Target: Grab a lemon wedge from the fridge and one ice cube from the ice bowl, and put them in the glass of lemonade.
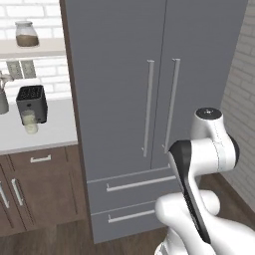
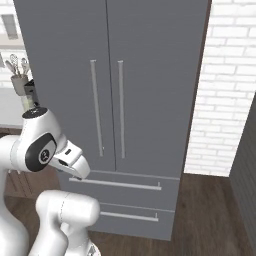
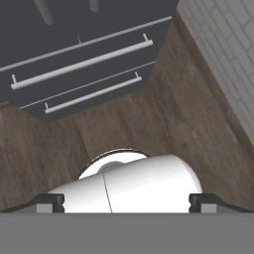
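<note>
Standing shut across the middle of both base views, the fridge (image 1: 149, 99) shows two tall grey doors with long silver bar handles and two drawers beneath them. In the hand view its two drawers fill the upper left of the frame, with brown wood floor (image 3: 163, 119) below them and a pale brick wall (image 3: 223, 54) running down the upper right.

The pincer (image 3: 126, 202) appears at the bottom of the hand view, its two dark fingertips (image 3: 49, 202) standing far apart near the lower left and lower right corners; the jaws are wide and hold nothing. It points down at the floor in front of the fridge drawers, touching nothing.

At the left edge of the left base view a pale tabletop (image 1: 45, 132) sits over dark brown cabinets (image 1: 40, 189). On it stands a black toaster (image 1: 32, 103), and the glass of lemonade (image 1: 30, 121) stands just in front of the toaster, upright, with pale liquid inside. A lidded jar of brown contents (image 1: 26, 34) rests on a shelf in the upper left of that frame. In the right base view a grey cup of utensils (image 2: 19, 80) sits at the left edge, beside the fridge's side.

The white arm (image 1: 204, 164) rises folded at the lower right of the left base view and at the lower left of the right base view.
</note>
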Controlling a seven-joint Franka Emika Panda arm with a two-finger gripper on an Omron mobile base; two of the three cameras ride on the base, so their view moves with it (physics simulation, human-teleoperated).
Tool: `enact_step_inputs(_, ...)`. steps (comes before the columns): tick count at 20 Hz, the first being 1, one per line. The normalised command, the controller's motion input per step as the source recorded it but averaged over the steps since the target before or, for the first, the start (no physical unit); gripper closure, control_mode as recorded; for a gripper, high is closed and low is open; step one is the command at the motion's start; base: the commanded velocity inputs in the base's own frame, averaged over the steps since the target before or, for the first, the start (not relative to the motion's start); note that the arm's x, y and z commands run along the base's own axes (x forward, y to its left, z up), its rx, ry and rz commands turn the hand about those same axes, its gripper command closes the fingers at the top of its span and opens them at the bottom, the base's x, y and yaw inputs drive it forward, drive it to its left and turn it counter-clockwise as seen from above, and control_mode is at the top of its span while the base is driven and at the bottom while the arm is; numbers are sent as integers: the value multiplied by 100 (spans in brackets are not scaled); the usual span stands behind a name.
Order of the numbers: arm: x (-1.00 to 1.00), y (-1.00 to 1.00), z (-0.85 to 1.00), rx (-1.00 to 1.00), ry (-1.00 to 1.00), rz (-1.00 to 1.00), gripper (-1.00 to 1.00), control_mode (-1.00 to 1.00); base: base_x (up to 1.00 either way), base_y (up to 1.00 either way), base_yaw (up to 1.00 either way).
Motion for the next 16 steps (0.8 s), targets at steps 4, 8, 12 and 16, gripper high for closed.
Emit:
enact_step_inputs(4,0,2,0,0,0,0,-100,-100,0,0,0)
enact_step_inputs(8,0,0,0,0,0,0,-100,-100,0,0,0)
enact_step_inputs(12,0,0,-1,0,0,0,-100,-100,0,0,0)
enact_step_inputs(16,0,-5,-8,0,-13,0,-100,-100,0,0,0)
